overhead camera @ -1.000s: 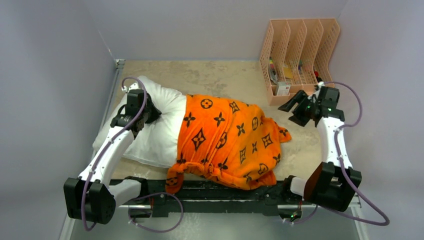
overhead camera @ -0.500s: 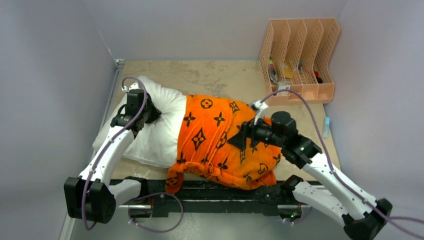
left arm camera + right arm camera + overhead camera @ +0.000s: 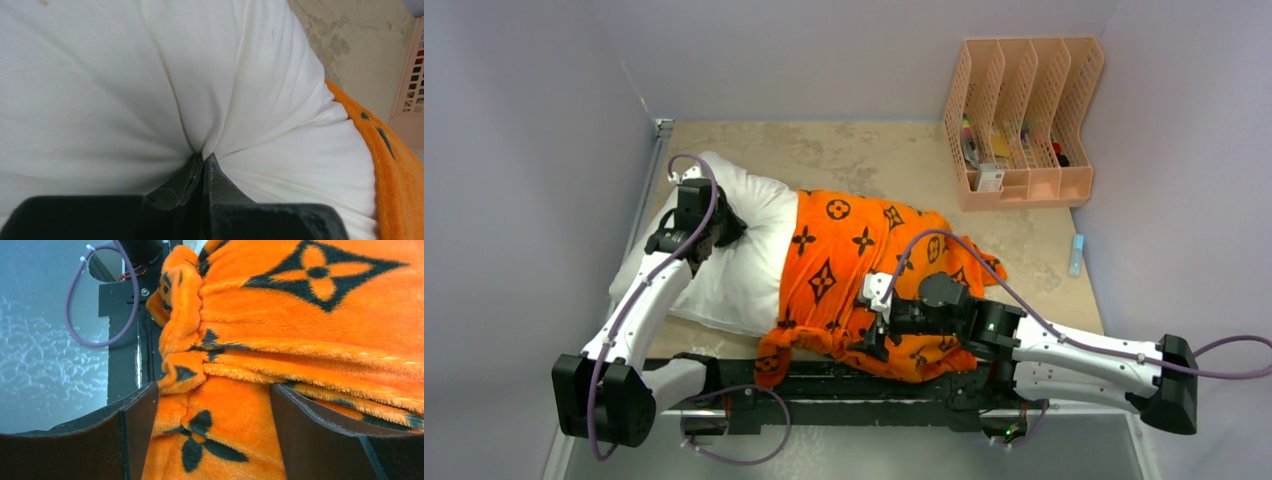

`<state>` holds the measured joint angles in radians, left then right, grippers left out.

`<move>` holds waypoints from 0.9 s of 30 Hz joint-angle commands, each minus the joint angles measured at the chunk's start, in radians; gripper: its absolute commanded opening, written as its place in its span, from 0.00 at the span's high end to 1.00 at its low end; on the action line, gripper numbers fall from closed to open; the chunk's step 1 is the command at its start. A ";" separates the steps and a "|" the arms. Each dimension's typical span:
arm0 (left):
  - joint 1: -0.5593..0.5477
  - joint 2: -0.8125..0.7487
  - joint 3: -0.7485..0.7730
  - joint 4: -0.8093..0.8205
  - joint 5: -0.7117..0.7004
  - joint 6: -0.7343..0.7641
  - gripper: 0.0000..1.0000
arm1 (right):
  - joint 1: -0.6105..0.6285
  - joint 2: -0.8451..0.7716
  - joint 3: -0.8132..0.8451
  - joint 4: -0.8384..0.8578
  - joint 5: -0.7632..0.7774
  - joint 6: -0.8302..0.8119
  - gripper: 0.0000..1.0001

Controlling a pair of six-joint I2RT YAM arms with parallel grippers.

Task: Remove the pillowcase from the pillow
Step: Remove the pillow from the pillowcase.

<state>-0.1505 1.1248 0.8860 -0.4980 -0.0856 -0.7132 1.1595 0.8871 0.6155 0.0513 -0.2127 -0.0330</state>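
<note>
- Two arms are at work on the bench (image 3: 854,150), one at each end of the bundle.
- The pillow (image 3: 744,270) lies along the near-left part of the bench. Its white left end is bare and its right part sits inside the pillowcase (image 3: 864,270).
- The pillowcase covers the pillow from about its middle to its right end. It is bunched in folds along the near edge, and one corner droops onto the black rail (image 3: 824,385) there.
- The left gripper (image 3: 722,226) is clamped on the bare white end of the pillow. In the left wrist view its fingertips (image 3: 204,161) meet, and creases in the cloth radiate from the pinch.
- The right gripper (image 3: 870,338) is low over the near edge of the pillowcase. Its jaws are spread wide on either side of a thick orange fold, and I cannot tell whether they touch the plush.
- A peach file rack (image 3: 1024,120) stands in the far-right corner, well apart from the pillowcase.
- A small pale-blue object (image 3: 1076,255) lies by the right edge.
</note>
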 commanded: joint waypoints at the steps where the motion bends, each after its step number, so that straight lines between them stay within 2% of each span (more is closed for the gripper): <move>1: 0.029 0.038 -0.048 -0.210 -0.099 0.077 1.00 | 0.019 -0.063 0.014 -0.043 -0.054 -0.213 0.18; 4: 0.029 0.041 -0.048 -0.211 -0.100 0.077 1.00 | 0.044 -0.041 0.065 -0.128 -0.055 -0.242 0.24; 8: 0.029 0.032 -0.048 -0.211 -0.115 0.070 1.00 | 0.124 0.008 0.108 -0.149 -0.048 -0.263 0.22; 11: 0.029 0.033 -0.047 -0.211 -0.111 0.072 0.97 | 0.162 0.051 0.088 -0.085 -0.020 -0.296 0.20; 15: 0.029 0.030 -0.047 -0.209 -0.106 0.074 0.85 | 0.184 0.112 0.012 0.026 0.249 -0.313 0.19; 18: 0.029 0.017 -0.045 -0.206 -0.097 0.078 0.66 | 0.195 0.190 -0.068 0.172 0.598 -0.350 0.21; 19: 0.029 0.011 -0.043 -0.199 -0.083 0.087 0.63 | 0.195 0.225 -0.062 0.194 0.714 -0.351 0.27; 20: 0.029 0.002 -0.037 -0.199 -0.079 0.091 0.59 | 0.195 0.269 -0.046 0.236 0.894 -0.330 0.36; 21: 0.029 -0.012 -0.028 -0.204 -0.075 0.093 0.54 | 0.191 0.321 0.003 0.198 1.015 -0.249 0.52; 22: 0.029 -0.042 -0.014 -0.213 -0.079 0.092 0.48 | 0.176 0.381 0.116 0.097 1.074 -0.181 0.64; 23: 0.030 -0.073 -0.001 -0.226 -0.095 0.087 0.43 | 0.163 0.414 0.182 0.044 1.081 -0.155 0.75; 25: 0.030 -0.143 0.010 -0.259 -0.140 0.038 0.36 | 0.153 0.454 0.269 0.043 1.052 -0.119 0.94; 27: 0.029 -0.219 -0.001 -0.309 -0.159 -0.035 0.33 | 0.140 0.478 0.322 0.061 1.033 -0.034 1.00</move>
<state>-0.1444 1.0225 0.8974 -0.5404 -0.1246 -0.6880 1.3598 1.3327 0.8040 0.0902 0.5701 -0.2241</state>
